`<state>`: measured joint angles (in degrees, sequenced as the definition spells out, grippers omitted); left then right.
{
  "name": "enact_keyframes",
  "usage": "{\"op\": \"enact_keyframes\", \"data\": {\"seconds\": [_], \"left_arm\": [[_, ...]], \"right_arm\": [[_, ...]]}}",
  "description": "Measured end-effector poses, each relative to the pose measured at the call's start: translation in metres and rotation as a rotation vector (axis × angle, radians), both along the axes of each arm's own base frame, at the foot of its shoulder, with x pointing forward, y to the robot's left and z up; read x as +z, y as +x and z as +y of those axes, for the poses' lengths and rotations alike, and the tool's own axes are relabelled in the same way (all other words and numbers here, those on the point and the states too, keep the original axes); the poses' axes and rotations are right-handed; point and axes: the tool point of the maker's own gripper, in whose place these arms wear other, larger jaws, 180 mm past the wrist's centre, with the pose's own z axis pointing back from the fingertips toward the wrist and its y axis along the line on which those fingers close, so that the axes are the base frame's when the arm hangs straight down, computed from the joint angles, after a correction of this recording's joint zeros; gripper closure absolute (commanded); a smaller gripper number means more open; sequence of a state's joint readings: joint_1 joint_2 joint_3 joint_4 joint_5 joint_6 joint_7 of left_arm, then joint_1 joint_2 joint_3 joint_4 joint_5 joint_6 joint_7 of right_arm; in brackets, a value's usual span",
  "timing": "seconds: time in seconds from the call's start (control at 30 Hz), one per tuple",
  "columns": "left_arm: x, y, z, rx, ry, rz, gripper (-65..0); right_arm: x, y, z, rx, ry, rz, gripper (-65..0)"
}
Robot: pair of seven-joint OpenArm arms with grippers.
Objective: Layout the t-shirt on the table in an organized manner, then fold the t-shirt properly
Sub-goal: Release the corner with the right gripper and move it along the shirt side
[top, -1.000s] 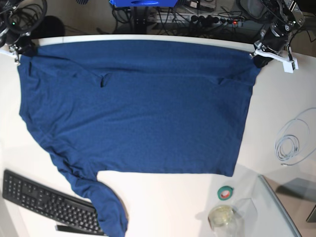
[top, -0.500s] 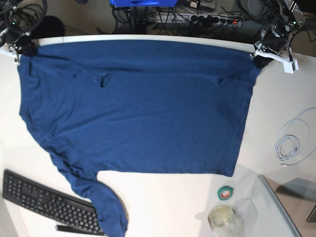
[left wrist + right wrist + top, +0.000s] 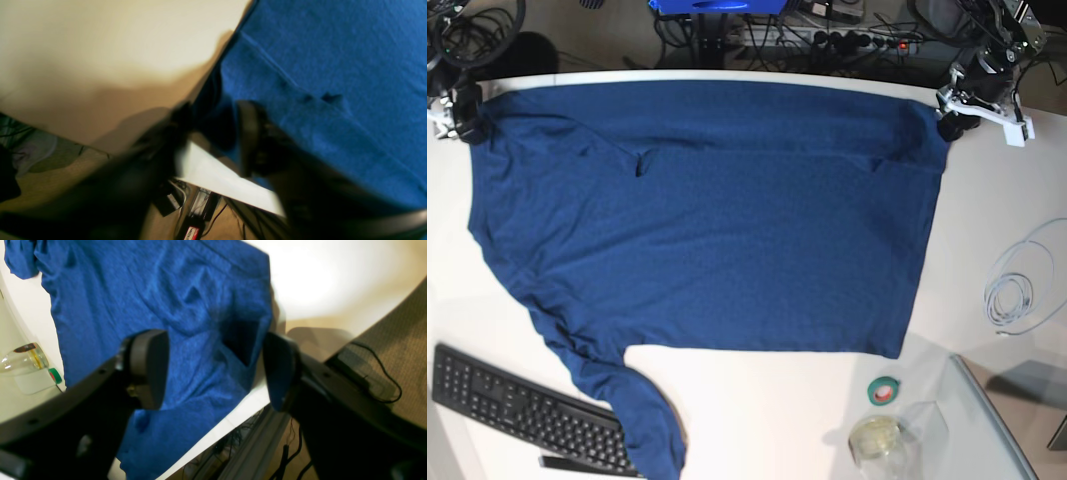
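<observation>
White tabletop (image 3: 757,420) fills most of my overhead view, with the t-shirt (image 3: 717,230) spread flat across it, its top edge along the curved far rim and one sleeve trailing down toward the keyboard (image 3: 522,410) at the near left. My right gripper (image 3: 213,370) hovers at the shirt's far corner, jaws spread wide with cloth showing between them and nothing pinched. My left gripper (image 3: 213,140) sits at the opposite far corner, jaws parted beside the blurred hem, nothing held. Green tape (image 3: 885,391), a jar (image 3: 875,438) and a coiled cable (image 3: 1017,285) lie well apart from the shirt.
</observation>
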<state>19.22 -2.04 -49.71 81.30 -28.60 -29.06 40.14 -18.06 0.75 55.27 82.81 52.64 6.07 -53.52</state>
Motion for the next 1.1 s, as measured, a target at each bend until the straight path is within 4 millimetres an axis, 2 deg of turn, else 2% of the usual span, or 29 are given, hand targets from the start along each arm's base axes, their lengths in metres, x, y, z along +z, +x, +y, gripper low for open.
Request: {"op": "enact_keyframes", "data": {"seconds": [0.07,0.2,0.27,0.4,0.43,0.5,0.57,0.63,0.67,0.73,0.8,0.83,0.93,1.03,1.1], "left_arm": [[0.003,-0.005,0.012,0.038,0.016,-0.005,-38.5],[0.009,-0.015,0.032,0.103,0.039,-0.009,-39.2],[0.013,-0.019,0.043,0.14,0.053,-0.019,-39.2],[0.028,-0.02,0.07,0.143,0.112,-0.022,-39.0],[0.034,-0.015,0.077,0.143,0.129,-0.033,-39.0],[0.042,-0.005,0.086,0.134,0.151,-0.053,-38.8],[0.047,0.004,0.086,0.115,0.157,-0.072,-38.8],[0.044,0.014,0.076,0.064,0.152,-0.061,-38.8],[0.041,0.018,0.07,0.024,0.151,-0.043,-38.8],[0.041,0.033,0.06,-0.039,0.152,-0.051,-38.0],[0.041,0.044,0.047,-0.088,0.145,-0.06,-30.9],[0.038,0.047,0.041,-0.109,0.139,-0.058,-25.0],[0.033,0.048,0.03,-0.138,0.121,-0.047,-1.5],[0.032,0.046,0.032,-0.128,0.124,-0.042,0.0],[0.032,0.047,0.031,-0.128,0.124,-0.044,0.0]], "right_arm": [[0.0,-0.001,0.0,0.0,0.0,0.003,-42.5],[0.001,0.001,-0.002,0.003,-0.005,0.001,-42.5],[0.007,0.004,-0.016,0.008,-0.044,-0.005,-42.5],[0.027,0.023,-0.062,-0.025,-0.203,-0.06,-43.2],[0.027,0.033,-0.072,-0.011,-0.254,-0.056,-43.2],[0.025,0.063,-0.078,0.077,-0.299,-0.04,-43.2],[0.029,0.112,-0.07,0.222,-0.343,-0.108,-42.8],[0.035,0.155,-0.06,0.355,-0.379,-0.175,-42.6],[0.034,0.172,-0.056,0.4,-0.398,-0.188,-42.6],[0.025,0.19,-0.047,0.5,-0.432,-0.152,-42.6],[0.023,0.207,-0.032,0.601,-0.457,-0.152,-42.6],[0.022,0.215,-0.028,0.634,-0.477,-0.147,-42.6],[0.024,0.24,-0.019,0.697,-0.531,-0.148,-42.5],[0.016,0.255,-0.016,0.7,-0.539,-0.136,-42.3],[0.004,0.252,-0.014,0.7,-0.521,-0.108,-42.2]]}}
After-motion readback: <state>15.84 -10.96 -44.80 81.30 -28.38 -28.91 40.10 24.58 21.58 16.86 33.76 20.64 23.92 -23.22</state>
